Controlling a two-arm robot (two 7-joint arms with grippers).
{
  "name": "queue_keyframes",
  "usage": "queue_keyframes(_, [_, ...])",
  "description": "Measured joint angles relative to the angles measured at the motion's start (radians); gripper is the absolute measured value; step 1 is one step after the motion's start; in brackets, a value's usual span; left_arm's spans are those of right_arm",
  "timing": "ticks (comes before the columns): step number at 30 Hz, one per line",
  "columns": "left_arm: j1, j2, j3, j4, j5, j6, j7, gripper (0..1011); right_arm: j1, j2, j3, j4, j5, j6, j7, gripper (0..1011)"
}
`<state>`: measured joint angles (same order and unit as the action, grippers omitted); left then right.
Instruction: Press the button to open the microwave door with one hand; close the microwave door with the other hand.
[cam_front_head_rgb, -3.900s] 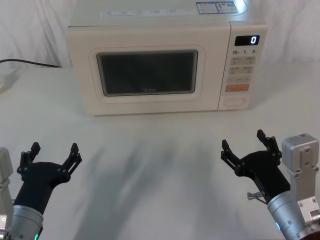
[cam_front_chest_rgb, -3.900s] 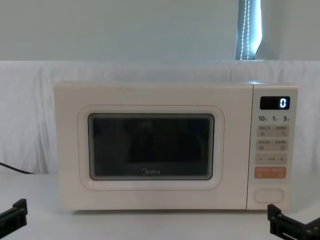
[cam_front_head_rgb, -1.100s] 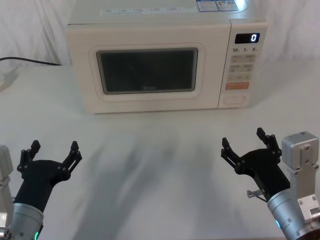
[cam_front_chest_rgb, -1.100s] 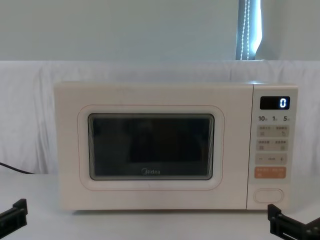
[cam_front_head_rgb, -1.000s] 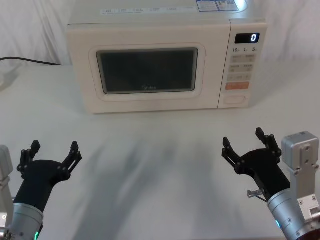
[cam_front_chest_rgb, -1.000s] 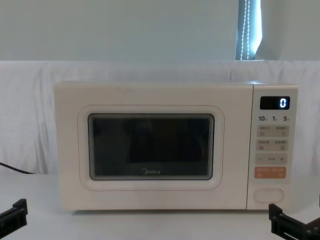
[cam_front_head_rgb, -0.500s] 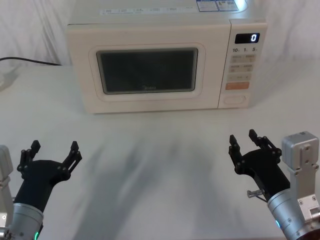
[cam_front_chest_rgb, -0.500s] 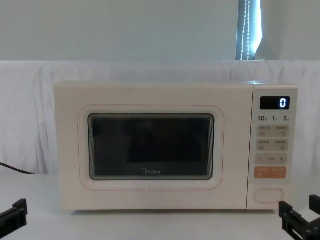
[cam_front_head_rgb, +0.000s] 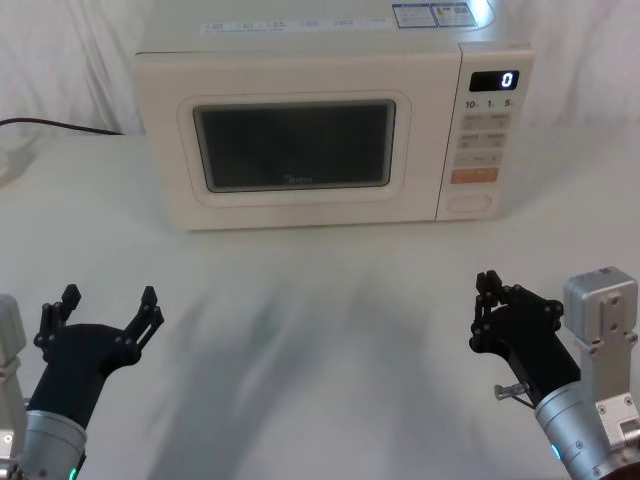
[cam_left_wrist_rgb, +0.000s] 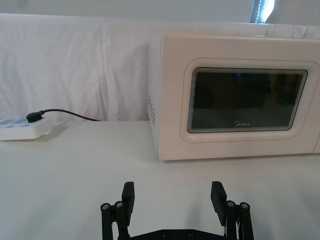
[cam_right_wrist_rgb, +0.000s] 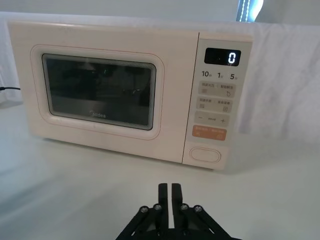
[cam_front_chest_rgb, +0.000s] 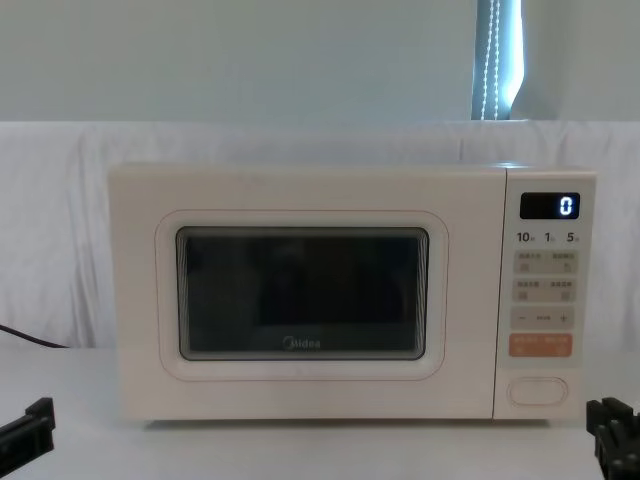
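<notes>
My right hand (cam_front_head_rgb: 489, 300) hovers low over the bench (cam_front_head_rgb: 330, 330), well short of the microwave, its fingers pressed together. My left hand (cam_front_head_rgb: 105, 312) waits near the bench's front, fingers spread apart. The microwave door (cam_front_head_rgb: 295, 147) sits shut, flush with the cabinet. The button (cam_front_head_rgb: 470, 203) lies at the bottom of the control panel, just under the orange key (cam_front_head_rgb: 473, 175), untouched.

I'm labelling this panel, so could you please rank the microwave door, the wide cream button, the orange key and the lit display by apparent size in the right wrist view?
Largest to smallest:
1. Broad cream microwave door with dark glass window
2. Black display showing 0
3. Orange rectangular key and wide cream pill-shaped button: too alike to rank
</notes>
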<state>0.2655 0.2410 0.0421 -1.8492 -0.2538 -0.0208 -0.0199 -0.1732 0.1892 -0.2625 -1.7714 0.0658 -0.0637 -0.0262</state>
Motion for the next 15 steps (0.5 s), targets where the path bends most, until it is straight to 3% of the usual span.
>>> queue_keyframes(4, [0.000, 0.000, 0.000, 0.000, 0.000, 0.000, 0.000, 1001, 0.000, 0.000, 0.000, 0.000, 0.000, 0.000, 0.000, 0])
queue_keyframes(11, [0.000, 0.000, 0.000, 0.000, 0.000, 0.000, 0.000, 1001, 0.000, 0.000, 0.000, 0.000, 0.000, 0.000, 0.000, 0])
queue_keyframes(15, [0.000, 0.000, 0.000, 0.000, 0.000, 0.000, 0.000, 1001, 0.015, -0.019, 0.014, 0.019, 0.019, 0.017, 0.021, 0])
